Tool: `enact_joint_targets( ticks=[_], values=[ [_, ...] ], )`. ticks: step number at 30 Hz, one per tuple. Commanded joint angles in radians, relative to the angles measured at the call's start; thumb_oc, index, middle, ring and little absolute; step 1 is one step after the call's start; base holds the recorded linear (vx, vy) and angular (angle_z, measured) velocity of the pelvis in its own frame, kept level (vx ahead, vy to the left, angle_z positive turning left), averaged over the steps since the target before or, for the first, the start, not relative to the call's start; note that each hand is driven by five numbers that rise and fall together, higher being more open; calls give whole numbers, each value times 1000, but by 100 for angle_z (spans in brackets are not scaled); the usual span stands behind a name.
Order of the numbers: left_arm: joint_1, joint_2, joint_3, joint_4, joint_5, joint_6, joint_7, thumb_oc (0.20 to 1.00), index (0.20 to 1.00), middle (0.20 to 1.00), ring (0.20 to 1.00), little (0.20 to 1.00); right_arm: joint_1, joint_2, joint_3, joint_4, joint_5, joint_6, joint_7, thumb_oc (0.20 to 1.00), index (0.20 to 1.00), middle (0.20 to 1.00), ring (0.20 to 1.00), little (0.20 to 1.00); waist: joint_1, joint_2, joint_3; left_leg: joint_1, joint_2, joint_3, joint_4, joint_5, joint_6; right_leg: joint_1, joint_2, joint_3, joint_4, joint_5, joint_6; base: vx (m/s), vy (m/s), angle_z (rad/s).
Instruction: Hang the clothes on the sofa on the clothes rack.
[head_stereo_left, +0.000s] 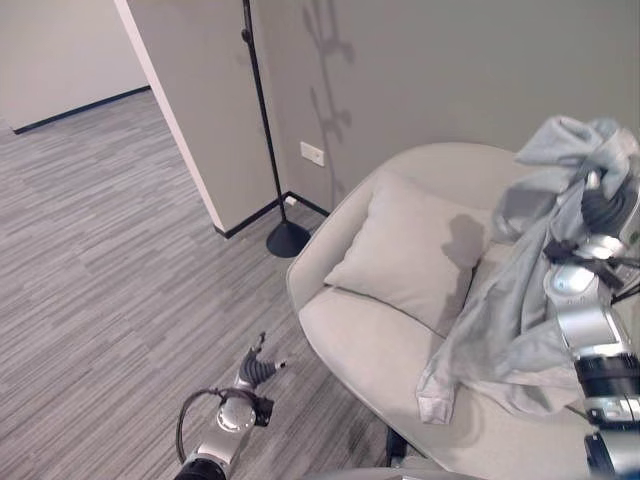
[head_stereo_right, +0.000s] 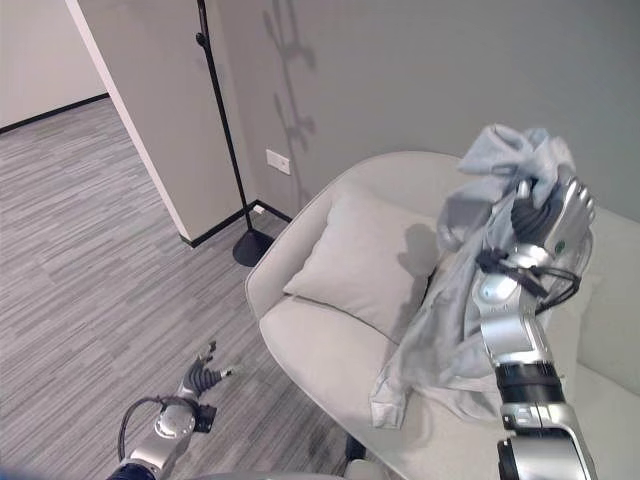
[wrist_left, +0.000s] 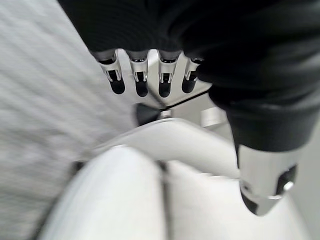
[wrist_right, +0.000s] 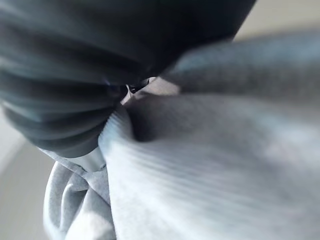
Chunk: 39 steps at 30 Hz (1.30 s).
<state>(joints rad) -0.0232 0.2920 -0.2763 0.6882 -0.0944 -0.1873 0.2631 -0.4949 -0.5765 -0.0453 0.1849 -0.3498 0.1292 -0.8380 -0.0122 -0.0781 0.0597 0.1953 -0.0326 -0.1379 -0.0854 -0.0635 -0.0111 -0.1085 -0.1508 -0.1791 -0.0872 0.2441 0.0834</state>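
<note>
A pale blue-grey garment (head_stereo_right: 470, 300) hangs from my right hand (head_stereo_right: 545, 215), which is raised above the sofa's right side and shut on the bunched cloth. The garment's lower end and a cuff (head_stereo_left: 436, 405) rest on the sofa seat (head_stereo_left: 370, 350). In the right wrist view the ribbed cloth (wrist_right: 210, 165) lies right against the hand. The clothes rack (head_stereo_left: 262, 100), a thin black pole on a round base (head_stereo_left: 288, 240), stands by the wall corner left of the sofa. My left hand (head_stereo_left: 256, 370) hangs low over the floor, open, holding nothing; its fingers (wrist_left: 140, 75) are relaxed.
The beige sofa has a square cushion (head_stereo_left: 410, 250) leaning on its backrest. A wall corner (head_stereo_left: 190, 130) juts out just left of the rack. Grey striped carpet (head_stereo_left: 100, 250) stretches to the left. A socket (head_stereo_left: 312, 153) sits on the wall behind the rack.
</note>
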Motion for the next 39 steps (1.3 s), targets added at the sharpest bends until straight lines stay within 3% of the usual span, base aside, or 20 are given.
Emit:
enact_joint_targets(
  ticks=[1, 9, 10, 15, 20, 27, 35, 36, 37, 38, 39],
  values=[
    [-102, 44, -24, -54, -7, -44, 68, 1000, 1000, 1000, 1000, 1000, -222, -72, 33, -67, 13, -44, -41, 200, 200, 200, 200, 200, 32, -24, 13, -11, -14, -9, -2, -49, 42, 13, -57, 38, 36, 53, 94, 28, 11, -9],
    [-216, 61, -112, -128, 101, -93, 154, 1000, 1000, 1000, 1000, 1000, -609, -163, 164, 47, 80, -46, -50, 200, 200, 200, 200, 200, 25, -81, -23, 6, -8, 14, -2, -58, 31, 27, -48, 49, 11, 71, 94, -7, -10, -3],
    [-251, 64, -152, -97, 138, -107, 173, 1000, 1000, 1000, 1000, 1000, -702, -157, 214, 109, 111, -65, -55, 200, 200, 200, 200, 200, 21, -95, -26, 8, -13, 19, -2, -51, 30, 23, -50, 57, 14, 84, 95, -2, -31, -6],
    [-343, 31, -253, -14, 166, -114, 191, 1000, 1000, 1000, 1000, 1000, -891, -66, 329, 225, 203, -127, -37, 200, 200, 200, 200, 200, 11, -104, -41, 38, -9, 47, -2, -64, 29, 26, -37, 85, 13, 83, 96, -10, -14, -17],
    [-446, -12, -355, 99, 285, -102, 229, 1000, 1000, 1000, 1000, 1000, -961, 12, 385, 239, 268, -180, -14, 200, 200, 200, 200, 200, -12, -107, -55, 52, -8, 69, -2, -67, 26, 21, -29, 106, 14, 86, 97, -3, 2, -10],
    [-633, -108, -448, 336, 442, -28, 329, 1000, 1000, 1000, 1000, 1000, -1020, 88, 475, 161, 390, -285, 52, 200, 200, 200, 200, 200, -70, -109, -72, 66, -10, 106, -2, -68, 19, 8, -12, 145, 14, 100, 98, -6, -1, -16],
    [-651, -236, -428, 456, 319, -33, 266, 1000, 1000, 1000, 1000, 1000, -1005, 80, 508, 26, 528, -355, 107, 200, 200, 200, 200, 200, -118, -108, -79, 79, -13, 159, -2, -72, 16, -12, 17, 211, 18, 111, 99, 0, 3, -33],
    [-656, -252, -423, 474, 296, -29, 255, 636, 636, 636, 636, 636, -1005, 80, 511, 18, 537, -354, 111, 200, 200, 200, 200, 200, -122, -108, -78, 80, -13, 161, -2, -72, 17, -14, 18, 215, 18, 112, 98, 9, -4, -17],
    [-660, -269, -413, 491, 271, -26, 248, 520, 520, 520, 520, 520, -1003, 81, 513, 11, 543, -353, 112, 200, 200, 200, 200, 200, -127, -111, -78, 81, -14, 162, -2, -71, 17, -16, 20, 218, 19, 111, 98, 6, -17, -11],
    [-671, -281, -402, 506, 244, -20, 249, 200, 200, 200, 200, 200, -1006, 80, 519, 2, 552, -349, 113, 200, 200, 200, 200, 200, -135, -113, -78, 81, -14, 163, -2, -71, 17, -19, 21, 221, 19, 113, 97, 4, -21, -8],
    [-677, -290, -388, 513, 215, -19, 252, 200, 200, 200, 200, 200, -1008, 81, 525, -4, 561, -350, 112, 200, 200, 200, 200, 200, -141, -116, -78, 81, -14, 165, -2, -69, 17, -21, 23, 224, 20, 115, 97, -10, -25, -9]
  ],
)
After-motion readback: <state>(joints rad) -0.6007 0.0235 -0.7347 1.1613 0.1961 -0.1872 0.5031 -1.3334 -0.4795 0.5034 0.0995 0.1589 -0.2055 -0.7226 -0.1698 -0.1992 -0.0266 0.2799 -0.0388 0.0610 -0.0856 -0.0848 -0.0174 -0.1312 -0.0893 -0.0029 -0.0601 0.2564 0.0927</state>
